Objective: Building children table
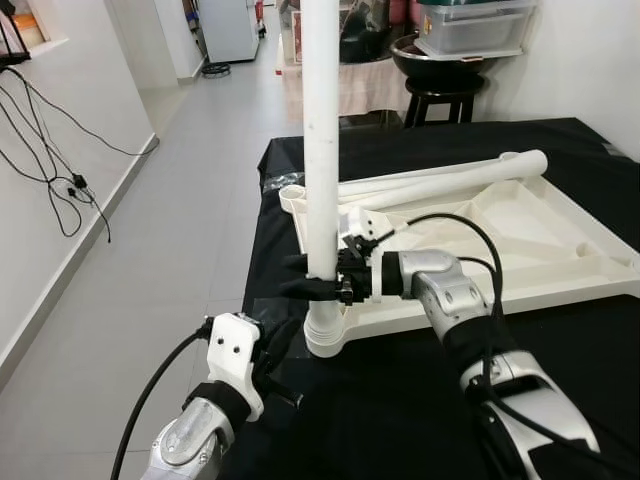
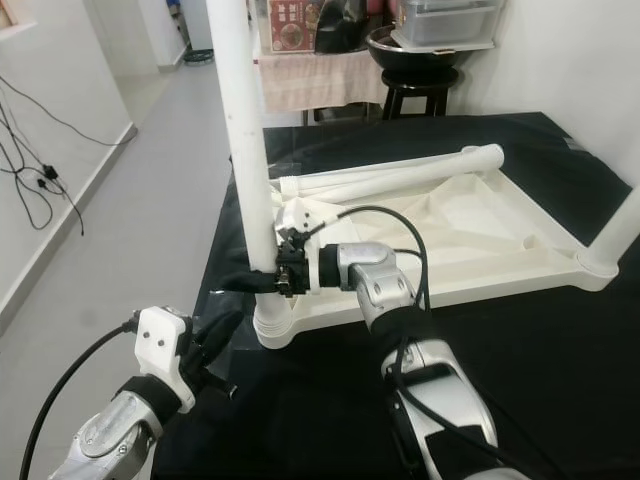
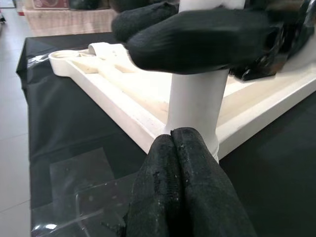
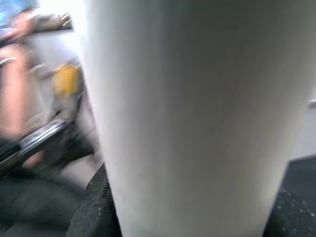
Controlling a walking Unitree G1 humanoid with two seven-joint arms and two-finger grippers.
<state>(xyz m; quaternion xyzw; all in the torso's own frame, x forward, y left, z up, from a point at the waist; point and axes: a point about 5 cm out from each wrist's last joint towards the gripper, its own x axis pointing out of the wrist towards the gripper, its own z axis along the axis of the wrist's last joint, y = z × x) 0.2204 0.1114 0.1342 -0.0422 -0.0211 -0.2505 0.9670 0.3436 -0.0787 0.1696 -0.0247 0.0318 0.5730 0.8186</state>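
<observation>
Lowest in the frame, at lower left: left gripper (image 1: pixel 283 352) on a silver arm, white wrist block and black cable showing, jaws pressed together and empty, fingertips just beside the socket at the near corner of the tabletop. Right of centre: right gripper (image 1: pixel 305 277), reaching across from the lower right, jaws clamped around the upright leg (image 1: pixel 320 140), one black finger on each side of it. Upright white leg standing vertical at frame centre, running up past the top edge, its foot seated in the round corner socket (image 1: pixel 325 335). Upturned white children's tabletop (image 1: pixel 560 250), ribbed underside up, lying flat on a table covered in black cloth (image 1: pixel 420 400), filling centre right. Two more white legs (image 1: pixel 450 178) lying side by side along the far edge of the tabletop. Upper left: pale tiled floor (image 1: pixel 180 220), white wall, black cables. Top right: black stool (image 1: pixel 440 100) under a dark bowl.
</observation>
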